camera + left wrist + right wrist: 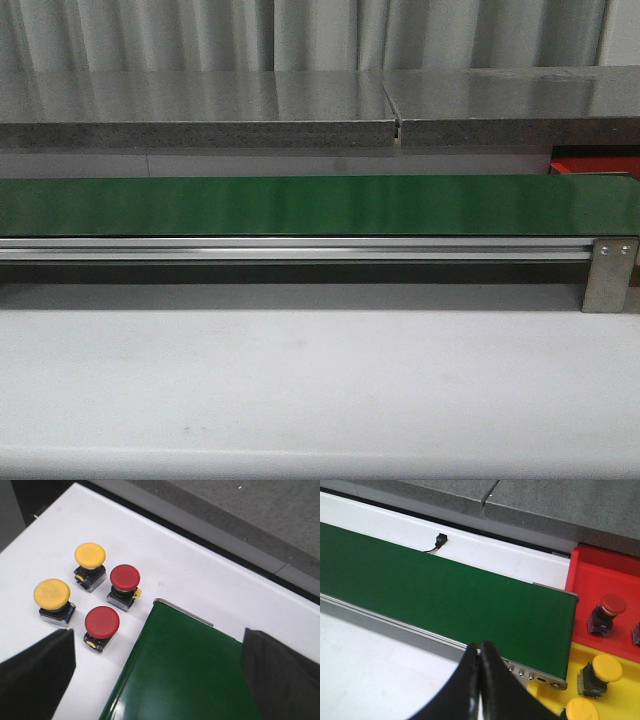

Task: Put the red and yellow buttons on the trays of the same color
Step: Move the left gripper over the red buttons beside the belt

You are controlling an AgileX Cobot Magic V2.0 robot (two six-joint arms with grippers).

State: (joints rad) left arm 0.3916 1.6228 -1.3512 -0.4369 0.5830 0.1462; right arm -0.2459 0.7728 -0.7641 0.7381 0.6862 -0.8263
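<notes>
Front view: green conveyor belt (300, 205) runs across on an aluminium rail (300, 250), white table (300, 380) in front, grey stone-look counter (200, 110) and pale curtains (300, 35) behind; no arms visible there. Left wrist view: four loose buttons on the white table beside the belt end, none in a tray: two yellow buttons (90, 555) (51, 593), two red buttons (124, 577) (102, 622), all upright and apart. Left gripper (157, 672) spread wide, nothing between its fingers (37, 675), hovering over the belt end. Right wrist view: red tray (605, 587) holds one red button (612, 606); something at the frame edge beside it, can't tell what. Yellow tray (615, 697) holds two yellow buttons (606, 668) (582, 710). Right gripper (480, 680) clenched, fingers (462, 685) touching, holding nothing. Small black sensor (440, 539) with a wire sits past the belt.
</notes>
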